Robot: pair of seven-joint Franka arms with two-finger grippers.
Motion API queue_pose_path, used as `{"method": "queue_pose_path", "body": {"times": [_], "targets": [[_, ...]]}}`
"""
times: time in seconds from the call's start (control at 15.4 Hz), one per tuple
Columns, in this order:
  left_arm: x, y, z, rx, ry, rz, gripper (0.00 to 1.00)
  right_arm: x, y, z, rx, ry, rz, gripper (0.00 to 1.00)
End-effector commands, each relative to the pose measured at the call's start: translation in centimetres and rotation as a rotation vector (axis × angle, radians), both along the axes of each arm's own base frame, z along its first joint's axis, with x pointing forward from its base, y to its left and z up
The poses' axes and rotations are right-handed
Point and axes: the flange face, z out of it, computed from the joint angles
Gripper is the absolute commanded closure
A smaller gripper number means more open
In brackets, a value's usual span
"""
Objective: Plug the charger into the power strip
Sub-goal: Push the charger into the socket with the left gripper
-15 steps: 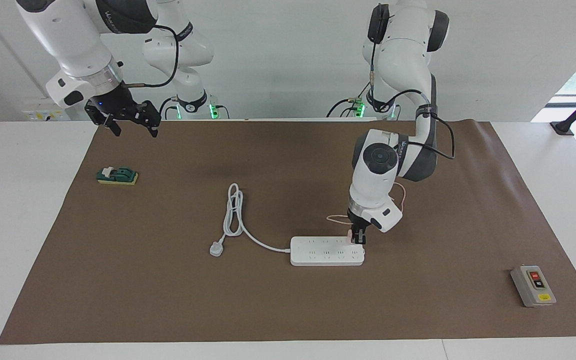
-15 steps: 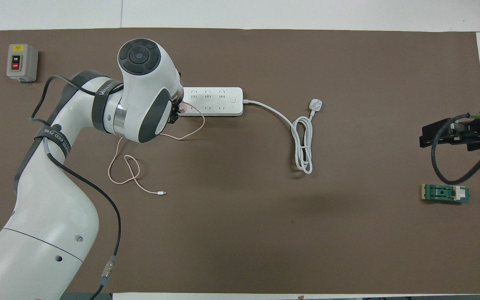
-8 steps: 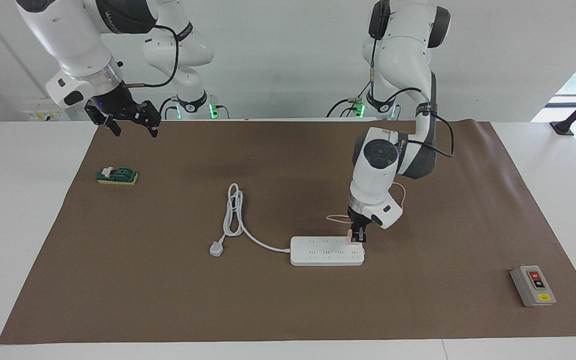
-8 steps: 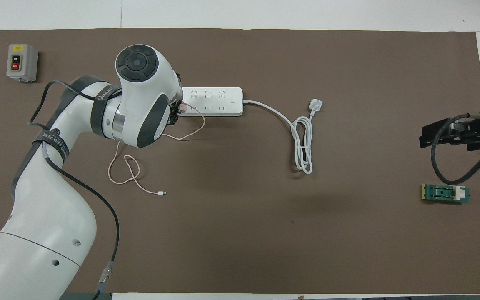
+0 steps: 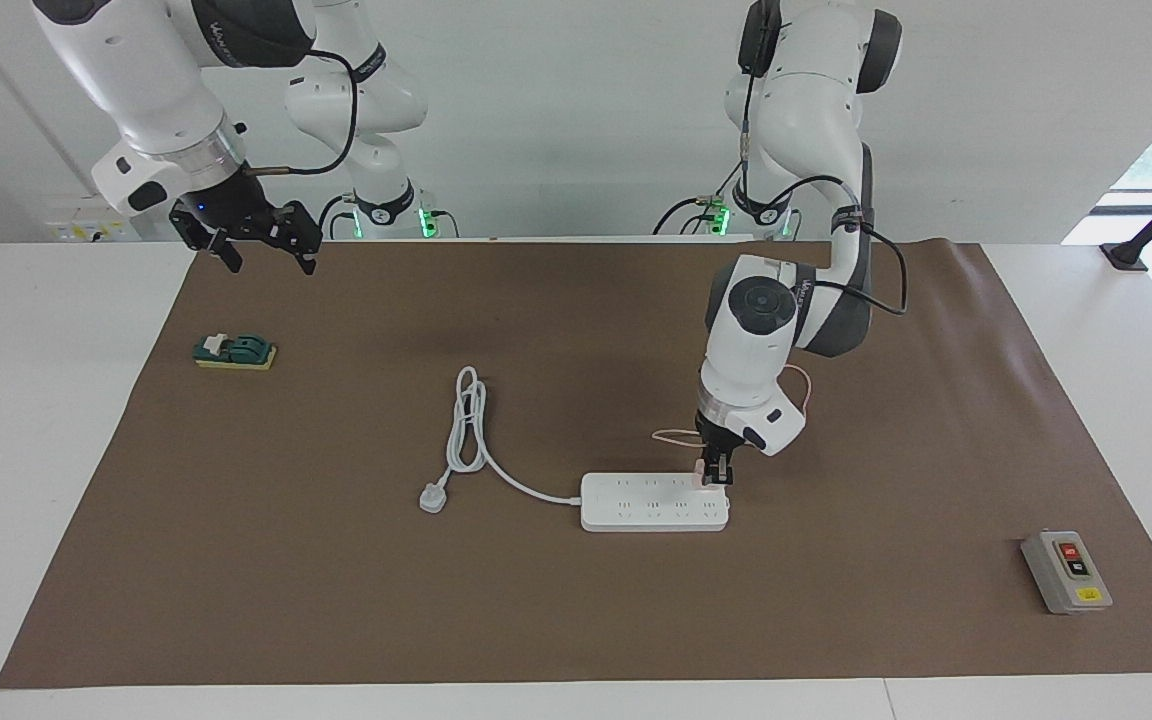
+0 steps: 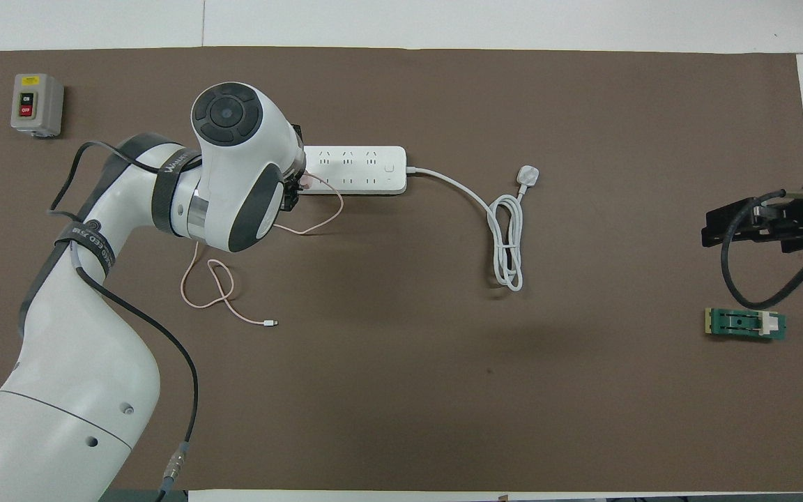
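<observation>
Pink charger (image 5: 707, 473), pinched in left tool (image 5: 715, 479), sits directly above power strip (image 5: 636, 505) end socket, lower centre; strip's long axis horizontal. Right tool (image 5: 258, 253) spread, waiting upper left.

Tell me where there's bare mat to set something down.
Bare: the stretch between the power strip's coiled cord and the green block, and the mat nearer the robots. Crowded: around the power strip, where the left gripper holds the charger beside its cable loops.
</observation>
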Motion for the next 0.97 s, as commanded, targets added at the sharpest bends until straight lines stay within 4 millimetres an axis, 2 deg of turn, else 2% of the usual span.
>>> {"method": "queue_pose_path", "body": {"times": [0.0,0.19,0.65,0.91], "targets": [[-1.0,-1.1,-4.9,0.016,0.064,-0.073,1.0,-0.3,-0.3,0.1,-0.012,-0.003,0.021,0.0],[-0.1,-1.1,-5.8,0.045,0.12,-0.112,1.0,-0.3,-0.3,0.1,-0.012,-0.003,0.021,0.0],[0.5,0.0,-6.0,0.036,0.129,-0.139,1.0,-0.3,-0.3,0.1,-0.012,-0.003,0.021,0.0],[0.6,0.0,-7.1,0.039,0.135,-0.147,1.0,-0.3,-0.3,0.1,-0.012,-0.003,0.021,0.0]]}}
